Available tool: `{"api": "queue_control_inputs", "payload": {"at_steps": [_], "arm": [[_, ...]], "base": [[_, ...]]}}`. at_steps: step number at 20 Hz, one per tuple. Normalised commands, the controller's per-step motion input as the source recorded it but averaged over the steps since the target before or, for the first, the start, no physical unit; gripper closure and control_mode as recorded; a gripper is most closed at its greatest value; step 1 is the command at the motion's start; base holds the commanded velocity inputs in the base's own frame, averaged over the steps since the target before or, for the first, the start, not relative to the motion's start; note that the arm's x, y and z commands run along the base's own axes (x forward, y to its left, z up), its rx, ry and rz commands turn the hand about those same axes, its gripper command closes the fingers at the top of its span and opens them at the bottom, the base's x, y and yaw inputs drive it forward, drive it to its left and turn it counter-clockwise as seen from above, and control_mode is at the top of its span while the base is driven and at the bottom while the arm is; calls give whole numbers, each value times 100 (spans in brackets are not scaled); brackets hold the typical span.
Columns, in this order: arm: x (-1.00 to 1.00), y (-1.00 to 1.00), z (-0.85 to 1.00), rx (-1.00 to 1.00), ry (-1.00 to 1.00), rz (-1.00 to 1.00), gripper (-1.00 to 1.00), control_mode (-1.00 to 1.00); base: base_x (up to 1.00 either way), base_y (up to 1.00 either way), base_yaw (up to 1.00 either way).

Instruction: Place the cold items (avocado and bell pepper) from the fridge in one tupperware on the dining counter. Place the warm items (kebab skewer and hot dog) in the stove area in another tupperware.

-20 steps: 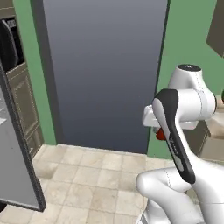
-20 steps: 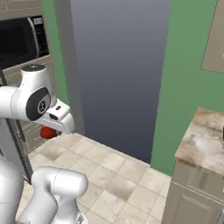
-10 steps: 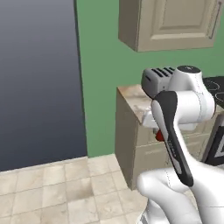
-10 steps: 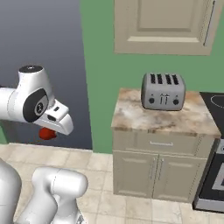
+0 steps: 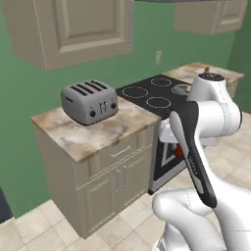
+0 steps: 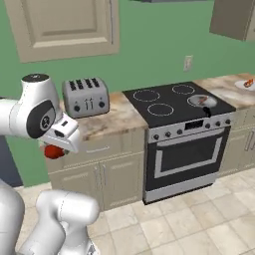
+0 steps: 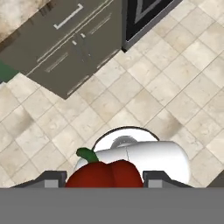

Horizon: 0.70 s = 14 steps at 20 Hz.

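The gripper (image 7: 105,181) is closed around a red bell pepper (image 7: 105,175); in the hand view the pepper sits between the two fingertips with its green stem curling up to the left, hanging above the tiled floor (image 7: 183,65). From the right base view the same pepper (image 6: 54,151) shows as a red lump tucked under the white hand, held in the air in front of the cabinet, and from the left base view a small patch of red (image 5: 179,151) peeks out beside the forearm.

Just beyond the arm stands a beige base cabinet (image 6: 112,172) with a drawer and two doors, topped by a marbled stone counter (image 5: 83,132). A silver four-slot toaster (image 5: 90,100) rests on that counter, toward the wall. Touching the cabinet's side is a stainless oven range (image 6: 187,149) with a black glass cooktop (image 6: 174,102). A small pan (image 6: 201,101) sits on the near right burner of the cooktop, with something reddish lying in it, too small to name.

Past the range, another stretch of counter (image 6: 224,87) carries a plate (image 6: 245,83) at the picture's right edge, bearing an orange-red item that I cannot make out. Beige wall cabinets (image 6: 62,27) hang on the green wall (image 6: 159,45) above the toaster, and a light socket plate (image 6: 188,63) is set into the wall behind the cooktop
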Motion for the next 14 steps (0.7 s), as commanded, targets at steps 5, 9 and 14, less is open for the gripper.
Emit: {"api": "queue_control_inputs", "payload": {"at_steps": [5,9,14], "arm": [[0,0,0,0,0,0,100,100],[0,0,0,0,0,0,100,100],[0,0,0,0,0,0,100,100]], "base": [[2,-80,-73],[3,-66,-74],[5,-45,-77]]}}
